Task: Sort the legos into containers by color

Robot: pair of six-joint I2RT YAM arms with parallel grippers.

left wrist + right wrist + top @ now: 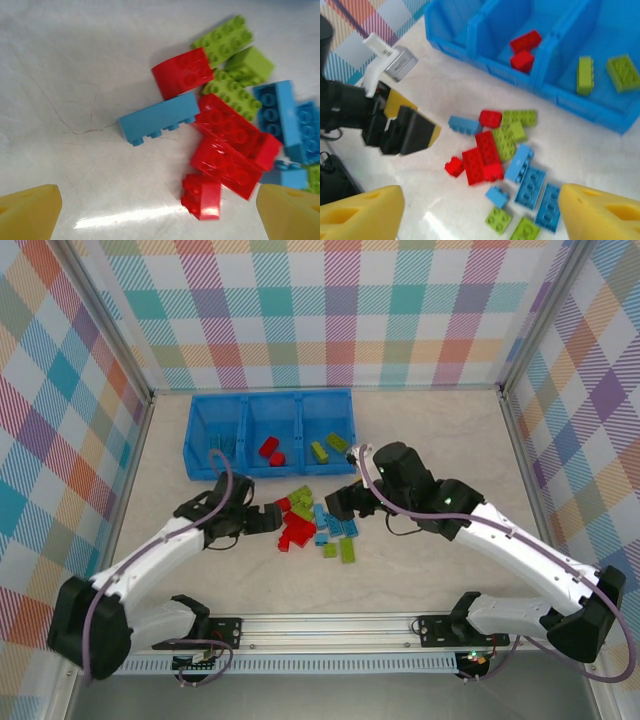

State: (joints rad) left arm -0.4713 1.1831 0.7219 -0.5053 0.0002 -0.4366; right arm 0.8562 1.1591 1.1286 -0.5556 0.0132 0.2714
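Note:
The loose legos lie in a mixed red, light blue and lime green pile in front of the blue tray of containers. My left gripper stands open at the pile's left edge. In the left wrist view a small red brick lies on the table between its yellow fingers, near the right one. My right gripper hangs open above the pile's right side, over light blue bricks, holding nothing. The middle compartment holds red bricks, the right one green bricks, and the left one two blue bricks.
Checked walls enclose the table on three sides, and the tray sits against the back wall. The two grippers face each other across the pile, a short gap apart. The left gripper's black body sits beside the pile in the right wrist view.

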